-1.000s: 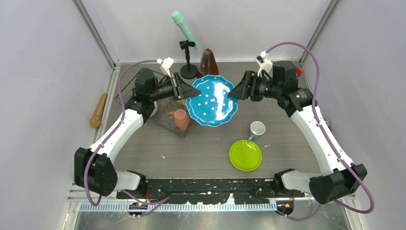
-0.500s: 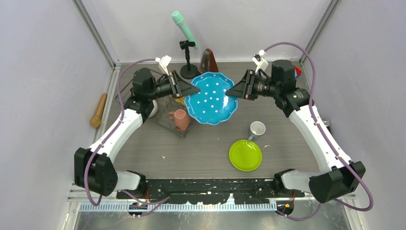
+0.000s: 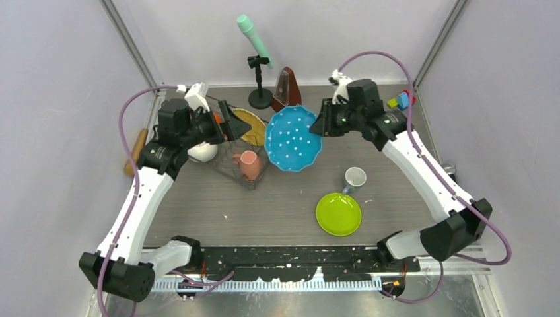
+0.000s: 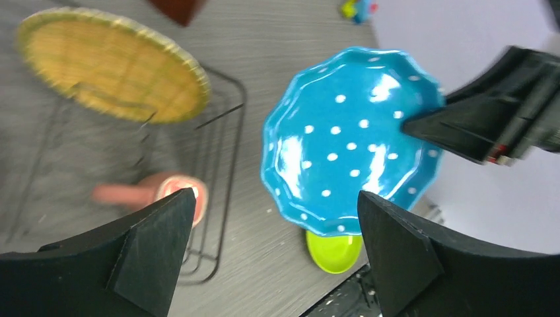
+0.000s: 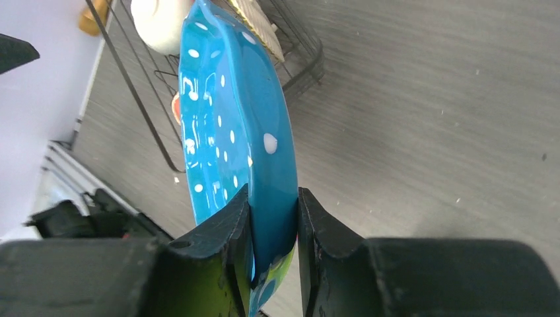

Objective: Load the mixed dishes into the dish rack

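At the table's far edge, a black microphone stand holds a mint-green microphone tilted up and leftward, with a brown metronome just beside its base. Small coloured blocks sit in the far right corner, and a wooden handle-shaped piece lies just outside the left edge

Blue dotted plate tilted mid-air beside dish rack, pink mug inside, lime-green plate flat

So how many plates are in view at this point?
3. The blue dotted plate is gripped by the right tool; the yellow woven plate stands in the dish rack; the lime-green plate lies flat on the table. The left arm may hide others.
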